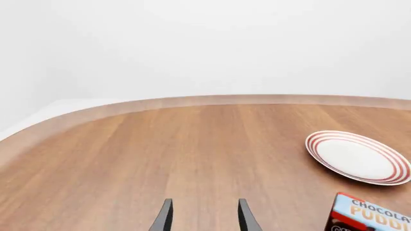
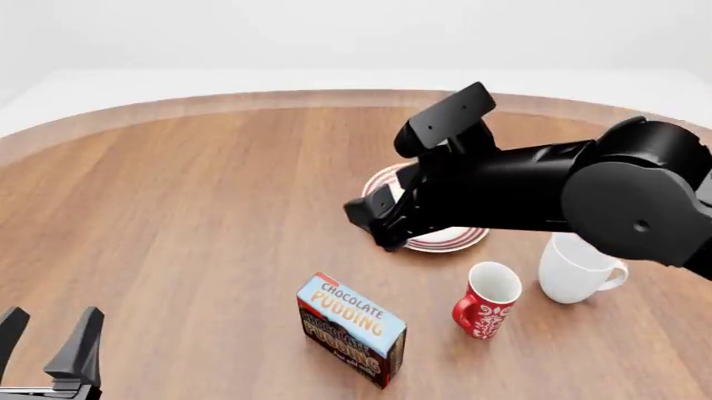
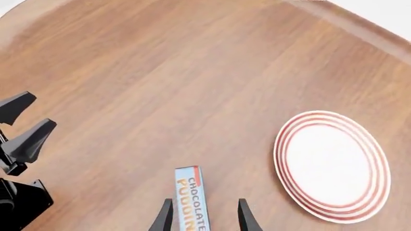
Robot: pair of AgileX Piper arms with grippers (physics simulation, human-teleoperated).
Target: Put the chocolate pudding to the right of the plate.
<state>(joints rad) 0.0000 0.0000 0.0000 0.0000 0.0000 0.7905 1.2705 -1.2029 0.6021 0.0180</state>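
The chocolate pudding [image 2: 350,327], a light-blue-topped carton with dark brown sides, lies on the table in front of the plate. The plate [image 2: 451,240], white with red rings, is partly hidden in the front view by my right arm [image 2: 512,187]. In the right wrist view my right gripper [image 3: 204,202] is open, well above the table. The pudding [image 3: 191,195] shows between its fingers far below, and the plate [image 3: 330,163] lies off to one side. My left gripper [image 2: 52,318] is open at the near left, holding nothing. Its wrist view shows the plate [image 1: 356,156] and the pudding [image 1: 372,216].
A red patterned mug [image 2: 486,300] stands right of the pudding. A plain white mug [image 2: 576,267] stands beyond it, to the right of the plate. The table's curved wooden edge [image 2: 278,98] runs along the back.
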